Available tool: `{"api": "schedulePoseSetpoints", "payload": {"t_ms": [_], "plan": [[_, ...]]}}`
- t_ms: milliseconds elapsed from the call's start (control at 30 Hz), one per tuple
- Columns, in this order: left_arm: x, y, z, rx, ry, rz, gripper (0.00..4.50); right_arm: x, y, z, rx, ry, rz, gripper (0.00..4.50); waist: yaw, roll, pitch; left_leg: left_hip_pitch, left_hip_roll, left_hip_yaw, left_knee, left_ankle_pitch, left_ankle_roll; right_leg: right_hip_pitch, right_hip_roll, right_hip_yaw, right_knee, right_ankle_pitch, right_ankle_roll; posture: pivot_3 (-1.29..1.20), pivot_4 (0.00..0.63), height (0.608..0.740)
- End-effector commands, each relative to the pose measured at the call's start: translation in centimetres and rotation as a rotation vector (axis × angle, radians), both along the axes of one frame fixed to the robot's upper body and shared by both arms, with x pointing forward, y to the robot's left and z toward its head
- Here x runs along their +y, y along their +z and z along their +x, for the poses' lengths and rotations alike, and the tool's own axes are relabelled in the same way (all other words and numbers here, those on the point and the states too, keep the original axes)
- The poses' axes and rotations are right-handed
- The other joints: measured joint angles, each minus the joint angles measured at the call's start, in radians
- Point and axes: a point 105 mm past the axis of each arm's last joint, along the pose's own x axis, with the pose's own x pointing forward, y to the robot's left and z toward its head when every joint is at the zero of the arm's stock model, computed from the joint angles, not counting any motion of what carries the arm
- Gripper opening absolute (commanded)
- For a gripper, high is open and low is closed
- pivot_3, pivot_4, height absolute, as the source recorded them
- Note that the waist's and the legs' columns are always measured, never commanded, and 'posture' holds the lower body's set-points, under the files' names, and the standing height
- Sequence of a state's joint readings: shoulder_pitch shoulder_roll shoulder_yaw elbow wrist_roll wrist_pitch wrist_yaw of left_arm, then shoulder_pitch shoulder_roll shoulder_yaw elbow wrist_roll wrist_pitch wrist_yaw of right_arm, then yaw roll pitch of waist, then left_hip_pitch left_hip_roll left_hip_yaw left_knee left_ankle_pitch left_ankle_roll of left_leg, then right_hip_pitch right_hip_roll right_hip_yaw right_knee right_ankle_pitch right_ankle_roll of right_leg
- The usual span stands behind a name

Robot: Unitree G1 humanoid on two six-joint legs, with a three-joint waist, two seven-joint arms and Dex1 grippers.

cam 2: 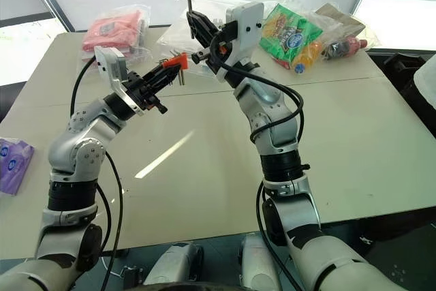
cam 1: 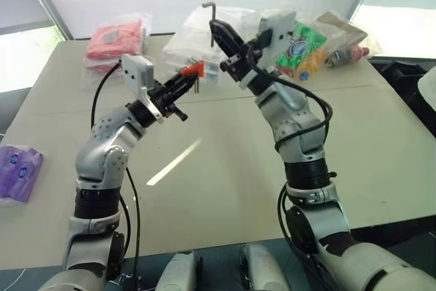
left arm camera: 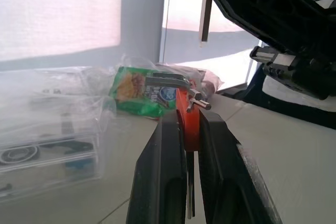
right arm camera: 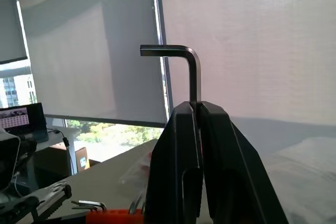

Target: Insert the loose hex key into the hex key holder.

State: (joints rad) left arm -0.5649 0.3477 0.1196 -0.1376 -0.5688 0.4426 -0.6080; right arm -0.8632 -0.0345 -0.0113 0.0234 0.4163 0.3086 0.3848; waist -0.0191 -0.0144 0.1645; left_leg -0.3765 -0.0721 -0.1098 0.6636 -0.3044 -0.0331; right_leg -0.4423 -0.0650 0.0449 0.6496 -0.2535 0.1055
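Fingers (cam 1: pixel 219 31) around upright hex key (cam 1: pixel 212 18)

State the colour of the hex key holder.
Orange-red, seen best in the left wrist view: hex key holder.

Hex key holder (cam 1: pixel 193 70) left of and below hex key (cam 1: pixel 211 15), above table (cam 1: pixel 225 168)

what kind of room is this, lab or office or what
Probably an office or lab used for robot trials: a plain pale table beside big windows with roller blinds, a monitor on a nearby desk, and bagged snacks and packets laid out like test items.
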Motion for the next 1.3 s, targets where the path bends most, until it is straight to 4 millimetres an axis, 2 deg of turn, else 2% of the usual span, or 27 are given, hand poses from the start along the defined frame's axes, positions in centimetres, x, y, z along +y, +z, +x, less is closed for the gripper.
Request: {"api": "schedulePoseSetpoints", "payload": {"t_ms": [33, 300, 633, 1300], "plan": [[-0.3, 1.5, -0.4, -0.073, -0.006, -0.004, 0.00, 0.2, 2.1, -1.4, -0.050, 0.043, 0.044, 0.04, -0.001, 0.000, 0.000, 0.000, 0.000, 0.000, 0.000, 0.000, 0.000, 0.000, 0.000, 0.000, 0.000, 0.000, 0.000, 0.00, 0.150, 0.740], [-0.3, 1.8, -0.5, -0.083, -0.002, -0.006, 0.00, 1.2, 0.8, -1.9, -0.032, 0.073, -0.006, 0.04, -0.001, 0.000, 0.000, 0.000, 0.000, 0.000, 0.000, 0.000, 0.000, 0.000, 0.000, 0.000, 0.000, 0.000, 0.000, 0.00, 0.150, 0.740], [-0.2, 2.0, -0.5, -0.090, -0.001, -0.003, 0.00, 1.4, -0.5, -1.7, -0.017, 0.060, -0.032, 0.04, -0.001, 0.000, 0.000, 0.000, 0.000, 0.000, 0.000, 0.000, 0.000, 0.000, 0.000, 0.000, 0.000, 0.000, 0.000, 0.00, 0.150, 0.740], [-0.3, 2.1, -0.8, -0.091, -0.014, -0.002, 0.00, 1.1, -0.6, -1.0, -0.022, 0.022, -0.024, 0.04, -0.001, 0.000, 0.000, 0.000, 0.000, 0.000, 0.000, 0.000, 0.000, 0.000, 0.000, 0.000, 0.000, 0.000, 0.000, 0.00, 0.150, 0.740]]}}
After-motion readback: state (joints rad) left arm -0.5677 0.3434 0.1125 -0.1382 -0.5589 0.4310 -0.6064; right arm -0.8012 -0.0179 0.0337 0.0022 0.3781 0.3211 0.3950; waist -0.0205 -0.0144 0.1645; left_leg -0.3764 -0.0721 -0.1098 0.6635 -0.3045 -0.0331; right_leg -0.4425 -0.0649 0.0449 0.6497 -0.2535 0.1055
